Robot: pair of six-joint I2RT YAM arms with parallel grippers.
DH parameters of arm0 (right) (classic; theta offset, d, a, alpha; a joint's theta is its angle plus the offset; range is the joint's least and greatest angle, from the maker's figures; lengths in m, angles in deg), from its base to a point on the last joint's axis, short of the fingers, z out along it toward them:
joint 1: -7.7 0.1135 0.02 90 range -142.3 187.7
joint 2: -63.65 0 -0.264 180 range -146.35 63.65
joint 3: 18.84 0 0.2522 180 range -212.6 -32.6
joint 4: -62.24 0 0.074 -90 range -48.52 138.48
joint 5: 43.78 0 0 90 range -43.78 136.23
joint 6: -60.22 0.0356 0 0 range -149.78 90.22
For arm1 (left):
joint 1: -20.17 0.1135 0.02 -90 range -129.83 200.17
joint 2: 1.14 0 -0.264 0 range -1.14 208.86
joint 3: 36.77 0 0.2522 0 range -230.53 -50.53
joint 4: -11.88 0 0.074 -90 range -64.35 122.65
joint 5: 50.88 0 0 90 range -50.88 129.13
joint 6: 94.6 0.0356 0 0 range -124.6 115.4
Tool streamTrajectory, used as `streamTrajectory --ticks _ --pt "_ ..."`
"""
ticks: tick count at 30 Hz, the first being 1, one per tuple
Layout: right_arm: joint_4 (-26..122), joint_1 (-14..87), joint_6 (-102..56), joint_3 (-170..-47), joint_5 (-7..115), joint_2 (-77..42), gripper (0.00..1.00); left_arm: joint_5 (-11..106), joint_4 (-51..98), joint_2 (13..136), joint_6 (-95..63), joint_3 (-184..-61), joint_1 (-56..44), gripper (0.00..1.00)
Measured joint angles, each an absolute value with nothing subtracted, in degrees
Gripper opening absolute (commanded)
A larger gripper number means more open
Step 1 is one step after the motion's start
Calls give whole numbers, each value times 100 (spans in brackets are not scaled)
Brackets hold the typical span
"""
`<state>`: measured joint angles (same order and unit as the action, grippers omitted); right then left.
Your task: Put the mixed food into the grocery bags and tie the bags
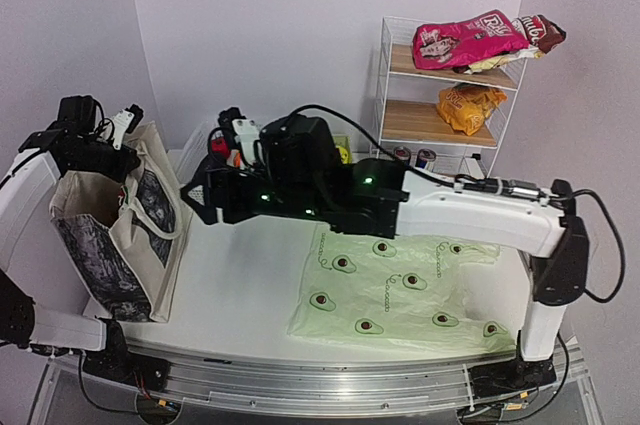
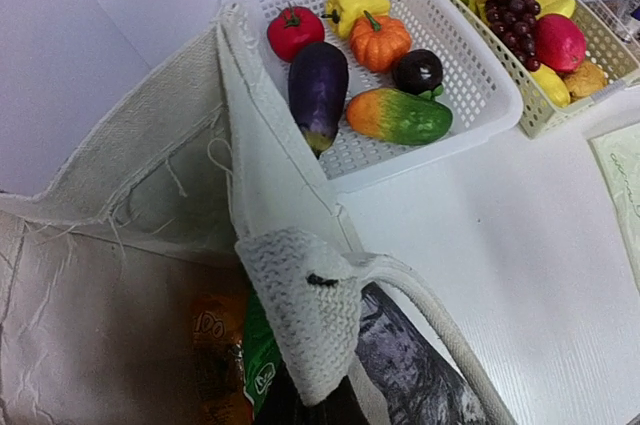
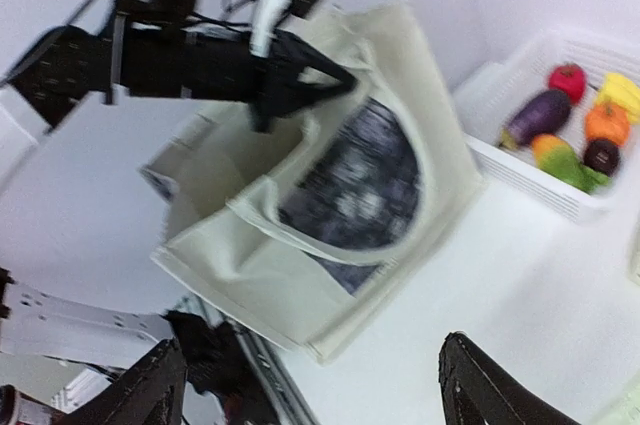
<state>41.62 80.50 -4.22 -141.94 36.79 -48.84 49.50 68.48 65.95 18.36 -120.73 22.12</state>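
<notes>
Here the canvas tote (image 3: 360,195) is pinched at its rim by the closed left tool (image 3: 325,80), with snack packets (image 2: 235,370) below it inside; the right tool (image 3: 312,345), open and empty, is aimed at it. The mouth is best held wide.

Left gripper (image 1: 127,167) apparently pinching tote (image 1: 140,237) rim; avocado bag (image 1: 400,297) flat.
</notes>
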Motion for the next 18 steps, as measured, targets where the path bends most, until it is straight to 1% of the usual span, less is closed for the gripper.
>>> streamTrajectory --ticks 4,6,13,18 --pt "3005 7739 -222 -13240 3093 -4008 86 5311 6953 6429 2003 -12011 2221 35" --pt "2441 7427 36 -12731 2896 -3600 88 5440 6978 6355 2053 -12012 2227 43" --pt "480 6045 1220 -10286 2193 -1896 92 5702 7184 6255 1980 -12162 2241 64" --pt "-484 5020 1840 -8652 2252 -534 91 5889 7448 6196 1898 -12424 2248 77"
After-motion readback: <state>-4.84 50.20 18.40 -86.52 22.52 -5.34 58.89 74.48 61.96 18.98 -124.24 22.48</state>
